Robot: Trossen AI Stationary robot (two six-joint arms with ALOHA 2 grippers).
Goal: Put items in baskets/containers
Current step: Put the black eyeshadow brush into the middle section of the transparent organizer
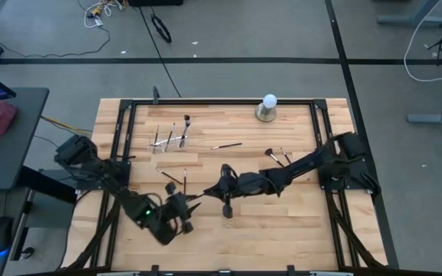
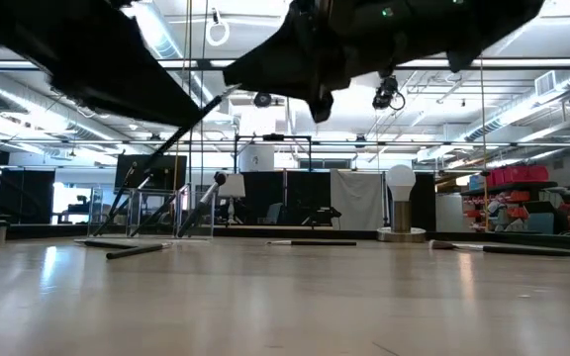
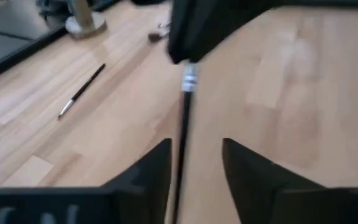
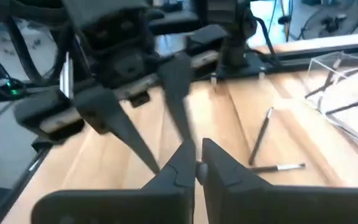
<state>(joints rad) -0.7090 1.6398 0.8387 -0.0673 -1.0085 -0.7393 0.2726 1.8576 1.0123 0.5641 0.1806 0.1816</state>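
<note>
Mid-table, the right gripper [image 4: 196, 163] pinches one end of a brush [image 3: 183, 121], apparently its tip, while the left gripper [image 3: 194, 155] stands open around the handle. The brush is light, stiff and slick; grip it mid-handle. The holder [image 1: 169, 142] lies well apart; loose brushes [image 1: 226, 145] and a bulb [image 1: 268, 106] lie near the way.

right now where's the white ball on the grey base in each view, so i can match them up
High view: white ball at the table's far edge, right of centre.
Low view: it stands in the background, right of centre.
Left wrist view: only its grey base shows, at a corner.
Right wrist view: not in it.
Shared landmark: the clear holder, also visible in the low view.
</note>
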